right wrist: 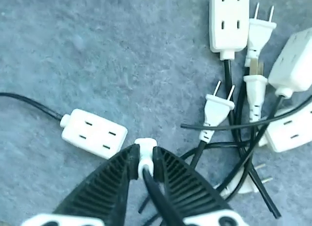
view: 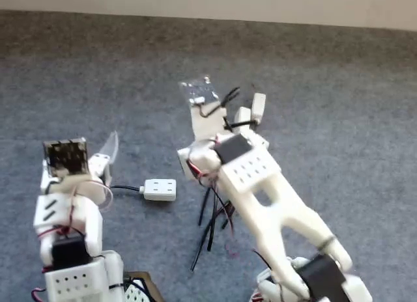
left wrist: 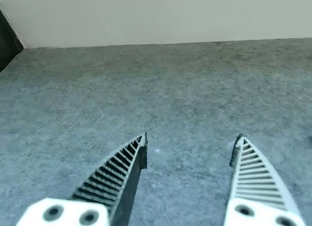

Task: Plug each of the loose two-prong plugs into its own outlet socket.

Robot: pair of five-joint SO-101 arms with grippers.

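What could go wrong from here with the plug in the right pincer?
The right pincer pinches the plug with its prongs hidden, so they may miss the slots. The outlet socket lies loose on the carpet and may slide when pushed; the left pincer is open, not bracing it. The tangled cords close by may snag the plug.
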